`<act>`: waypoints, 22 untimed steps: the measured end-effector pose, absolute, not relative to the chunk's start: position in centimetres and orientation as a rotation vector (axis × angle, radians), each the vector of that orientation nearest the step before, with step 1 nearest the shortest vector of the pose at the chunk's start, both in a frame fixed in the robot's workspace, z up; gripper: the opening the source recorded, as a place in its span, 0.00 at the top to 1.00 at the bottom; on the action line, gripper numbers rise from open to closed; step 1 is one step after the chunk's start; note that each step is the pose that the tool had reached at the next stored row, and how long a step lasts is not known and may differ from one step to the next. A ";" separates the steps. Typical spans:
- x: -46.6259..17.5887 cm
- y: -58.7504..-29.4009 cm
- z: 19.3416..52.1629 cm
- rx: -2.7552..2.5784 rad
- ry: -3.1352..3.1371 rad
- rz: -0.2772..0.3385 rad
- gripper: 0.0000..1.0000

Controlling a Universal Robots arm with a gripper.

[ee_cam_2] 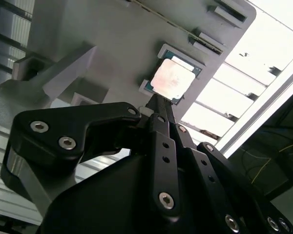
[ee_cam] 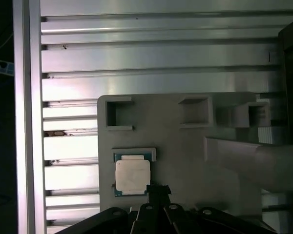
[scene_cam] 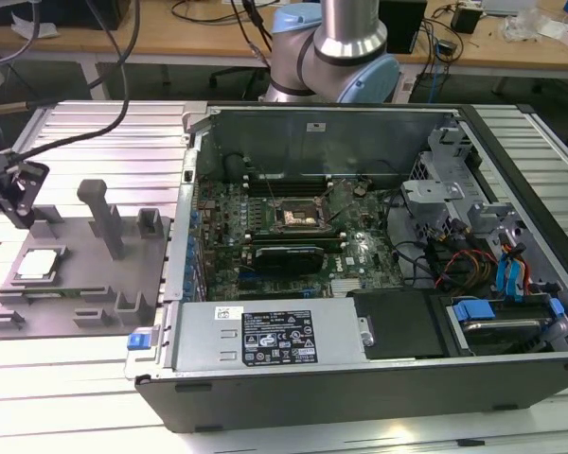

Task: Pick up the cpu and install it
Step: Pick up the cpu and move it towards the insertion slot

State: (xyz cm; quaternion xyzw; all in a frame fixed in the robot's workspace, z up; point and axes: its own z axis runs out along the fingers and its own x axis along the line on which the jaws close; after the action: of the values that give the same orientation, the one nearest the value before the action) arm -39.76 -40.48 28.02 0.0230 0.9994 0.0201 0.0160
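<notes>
- The cpu [scene_cam: 38,266] lies flat in a framed recess of the grey plate [scene_cam: 85,307], near the plate's edge at the exterior view's left.
- The gripper [ee_cam_2: 157,101] hangs by one cpu edge. Its fingers [ee_cam_2: 163,146] are pressed together, holding nothing.
- The upright pegs [scene_cam: 102,218] stand well apart on the plate.
- The open computer case stands beside the plate.

Wooden workbench [scene_cam: 170,43] along the back, cables [scene_cam: 208,11] strewn over it, shadow beneath; slotted aluminium tabletop [scene_cam: 104,123] up front, washed with bright glare.
</notes>
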 end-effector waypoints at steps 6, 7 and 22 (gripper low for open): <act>-40.2 -40.8 26.9 0.072 3.110 0.062 0.89; -40.2 -40.9 26.7 0.071 3.111 0.063 0.89; -41.0 -41.5 23.4 0.072 3.113 0.063 0.89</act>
State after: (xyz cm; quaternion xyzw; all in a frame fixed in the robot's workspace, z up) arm -41.03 -41.52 23.37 0.0233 0.9994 0.0201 0.0136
